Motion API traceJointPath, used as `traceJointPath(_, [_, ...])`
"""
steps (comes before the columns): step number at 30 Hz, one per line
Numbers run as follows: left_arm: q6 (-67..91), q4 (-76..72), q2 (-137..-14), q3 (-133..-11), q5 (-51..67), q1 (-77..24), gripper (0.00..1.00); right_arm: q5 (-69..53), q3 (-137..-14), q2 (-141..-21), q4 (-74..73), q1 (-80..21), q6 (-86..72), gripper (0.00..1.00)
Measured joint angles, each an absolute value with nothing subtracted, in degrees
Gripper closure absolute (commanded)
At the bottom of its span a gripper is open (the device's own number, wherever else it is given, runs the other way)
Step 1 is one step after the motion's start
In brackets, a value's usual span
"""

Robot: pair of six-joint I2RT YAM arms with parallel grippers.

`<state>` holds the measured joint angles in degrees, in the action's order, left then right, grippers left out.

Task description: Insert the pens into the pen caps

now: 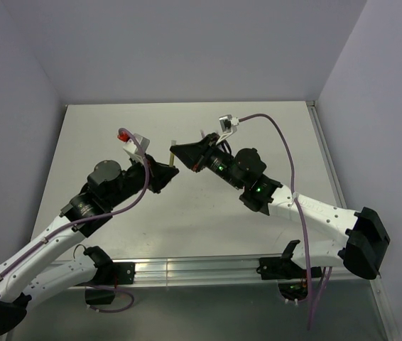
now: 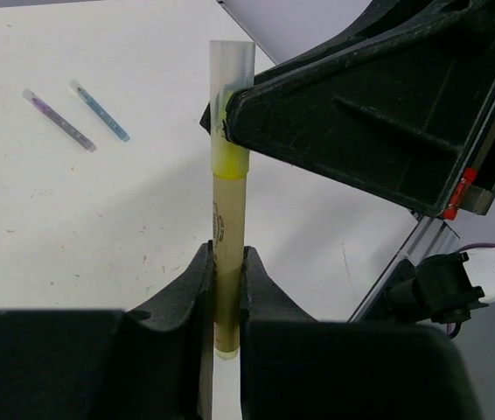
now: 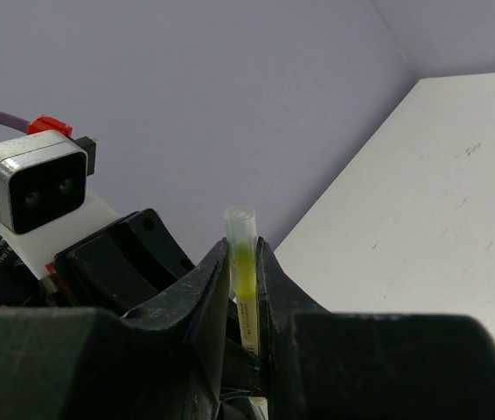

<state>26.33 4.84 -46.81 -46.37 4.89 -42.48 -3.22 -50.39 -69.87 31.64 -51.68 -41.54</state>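
Observation:
The yellow pen (image 2: 229, 210) is held between both grippers above the table (image 1: 187, 213). My left gripper (image 2: 226, 258) is shut on its barrel. A translucent whitish pen cap (image 2: 232, 66) sits over the pen's yellow tip. My right gripper (image 3: 243, 254) is shut on that cap (image 3: 240, 223), with the yellow pen (image 3: 247, 306) running down between its fingers. In the top view the left gripper (image 1: 164, 170) and right gripper (image 1: 182, 155) meet tip to tip. The grey-purple pen (image 2: 59, 121) and the blue pen (image 2: 99, 111) lie side by side on the table beyond.
The right gripper's fingers (image 2: 335, 114) fill the upper right of the left wrist view. The left wrist camera (image 3: 33, 188) and its white mount sit close to the right gripper. Grey walls (image 1: 187, 50) enclose the table; a metal rail (image 1: 201, 268) runs along its near edge.

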Motion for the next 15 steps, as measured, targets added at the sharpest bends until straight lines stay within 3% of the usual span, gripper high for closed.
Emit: traceJointPath(15, [22.65,8.58,-48.66,-48.84,4.47,-42.74,1.00,-3.79,-48.38,-69.65,34.28,-51.68,-42.87,1.00])
